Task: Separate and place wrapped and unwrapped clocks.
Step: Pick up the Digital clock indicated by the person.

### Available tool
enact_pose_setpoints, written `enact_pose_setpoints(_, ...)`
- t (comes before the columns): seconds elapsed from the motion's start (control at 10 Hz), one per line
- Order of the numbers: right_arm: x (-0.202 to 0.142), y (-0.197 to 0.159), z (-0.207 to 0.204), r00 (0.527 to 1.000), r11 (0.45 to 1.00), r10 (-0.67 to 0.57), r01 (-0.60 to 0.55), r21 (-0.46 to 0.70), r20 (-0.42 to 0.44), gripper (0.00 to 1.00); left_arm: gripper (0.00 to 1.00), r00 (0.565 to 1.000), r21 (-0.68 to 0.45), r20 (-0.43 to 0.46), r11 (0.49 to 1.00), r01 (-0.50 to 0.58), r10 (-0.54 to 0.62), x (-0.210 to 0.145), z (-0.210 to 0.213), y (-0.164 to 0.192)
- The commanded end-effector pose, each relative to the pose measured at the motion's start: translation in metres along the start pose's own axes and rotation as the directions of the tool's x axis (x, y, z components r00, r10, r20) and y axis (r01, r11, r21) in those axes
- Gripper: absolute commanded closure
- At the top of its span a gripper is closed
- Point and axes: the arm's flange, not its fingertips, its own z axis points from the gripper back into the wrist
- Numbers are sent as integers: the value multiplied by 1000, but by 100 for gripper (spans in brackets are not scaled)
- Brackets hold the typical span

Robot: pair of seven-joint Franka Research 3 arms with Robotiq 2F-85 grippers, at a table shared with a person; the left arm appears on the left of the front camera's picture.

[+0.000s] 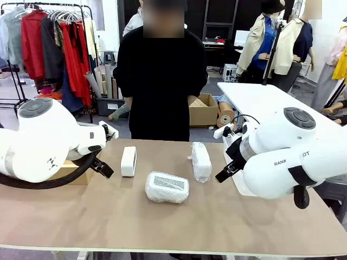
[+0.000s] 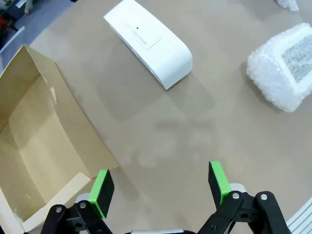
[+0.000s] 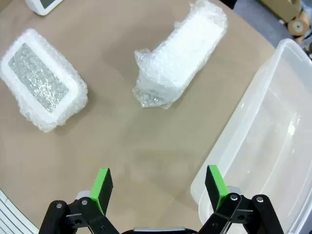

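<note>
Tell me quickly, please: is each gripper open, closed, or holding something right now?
Left gripper: open, holding nothing, beside the cardboard box.
Right gripper: open, holding nothing, beside the clear bin.

the table (image 1: 108, 216) has a matt brown top that looks papery. the bare white clock (image 2: 151, 46) is smooth hard plastic with a soft sheen. the grey-faced wrapped clock (image 3: 41, 80) and the other wrapped clock (image 3: 178, 53) are in whitish bubble wrap, crinkled, bumpy and faintly shiny. the box (image 2: 34, 141) at the left is dull brown cardboard. the tub (image 3: 263, 136) at the right is clear glossy plastic. the left gripper (image 2: 159, 170) and right gripper (image 3: 158, 169) have black fingers with matt green pads
</note>
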Motion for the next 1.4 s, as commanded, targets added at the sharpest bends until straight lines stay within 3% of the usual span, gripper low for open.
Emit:
enact_pose_setpoints(0.0, 0, 0, 0, 1000, 1000, 0, 0, 0, 0, 0, 0, 1000, 0, 0, 1000, 0, 0, 0, 0, 0)
enact_pose_setpoints(1.3, 0, 0, 0, 1000, 1000, 0, 0, 0, 0, 0, 0, 1000, 0, 0, 1000, 0, 0, 0, 0, 0)
